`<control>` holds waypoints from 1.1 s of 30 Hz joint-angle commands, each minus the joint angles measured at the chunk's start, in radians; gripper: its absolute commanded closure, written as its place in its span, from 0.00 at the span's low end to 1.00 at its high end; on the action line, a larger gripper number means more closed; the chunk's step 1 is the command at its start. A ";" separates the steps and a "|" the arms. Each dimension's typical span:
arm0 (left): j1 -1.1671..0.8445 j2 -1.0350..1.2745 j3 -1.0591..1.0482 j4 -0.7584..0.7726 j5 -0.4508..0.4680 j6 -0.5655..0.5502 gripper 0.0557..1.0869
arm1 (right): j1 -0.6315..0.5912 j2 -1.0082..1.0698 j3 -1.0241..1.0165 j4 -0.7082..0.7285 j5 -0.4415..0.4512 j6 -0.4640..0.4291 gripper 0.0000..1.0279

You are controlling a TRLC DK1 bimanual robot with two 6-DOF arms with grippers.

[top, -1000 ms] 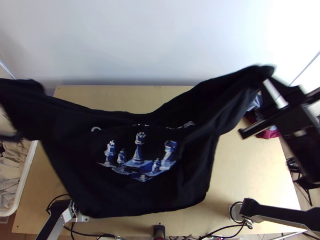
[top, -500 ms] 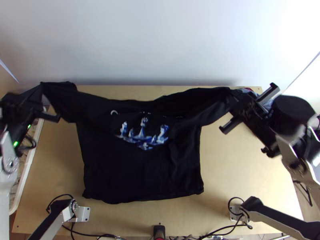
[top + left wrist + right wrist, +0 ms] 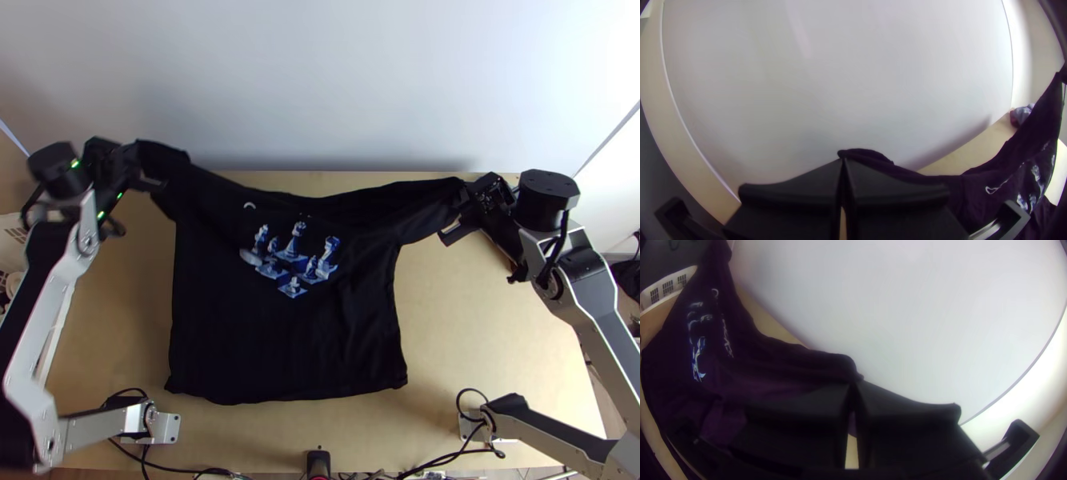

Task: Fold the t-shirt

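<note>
Spreading seems to be the step in hand: left end effector (image 3: 843, 161) and right end effector (image 3: 854, 384) each pinch a sleeve-side end of the t-shirt (image 3: 280, 344), stretched over the tabletop (image 3: 488, 344); next, lower both evenly onto the tabletop before folding

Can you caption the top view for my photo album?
Left gripper and right gripper hold a black, chess-printed t-shirt spread between them over a wooden table.
</note>
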State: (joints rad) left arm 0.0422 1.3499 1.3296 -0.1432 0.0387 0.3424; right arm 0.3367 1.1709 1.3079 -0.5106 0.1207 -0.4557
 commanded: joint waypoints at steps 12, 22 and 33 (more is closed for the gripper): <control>-0.185 0.675 0.669 0.082 -0.053 -0.063 0.97 | -0.064 0.073 -0.010 0.021 0.019 0.055 0.97; -0.291 0.962 0.965 0.128 -0.080 -0.039 0.97 | -0.120 0.124 0.024 0.026 0.022 0.072 0.97; -0.303 0.937 0.933 -0.081 -0.082 -0.126 0.10 | -0.119 0.148 0.048 0.024 0.022 0.094 0.97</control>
State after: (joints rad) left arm -0.2504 2.2845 2.2513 -0.0803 -0.0399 0.2539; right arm 0.2207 1.3010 1.3396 -0.4866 0.1421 -0.3771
